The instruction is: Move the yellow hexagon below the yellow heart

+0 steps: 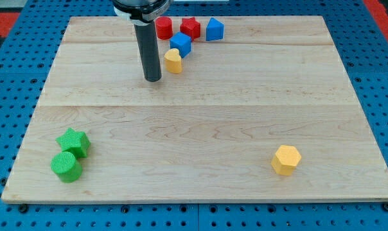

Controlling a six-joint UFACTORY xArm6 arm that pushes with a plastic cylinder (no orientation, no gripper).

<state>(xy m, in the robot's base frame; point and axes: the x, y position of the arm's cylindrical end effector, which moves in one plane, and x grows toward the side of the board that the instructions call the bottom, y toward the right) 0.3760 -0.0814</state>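
Observation:
The yellow hexagon point(286, 159) lies near the view's bottom right of the wooden board point(200, 128). The yellow heart point(173, 61) sits near the view's top centre, just below a blue block point(180, 44). My tip point(153, 79) rests on the board just left of and slightly below the yellow heart, a small gap apart from it. The tip is far from the yellow hexagon, which lies well to the right and below.
A red cylinder point(164, 27), a red block point(191, 27) and a second blue block point(214, 29) stand in a row at the view's top. A green star point(74, 142) and a green cylinder point(67, 167) sit at the bottom left.

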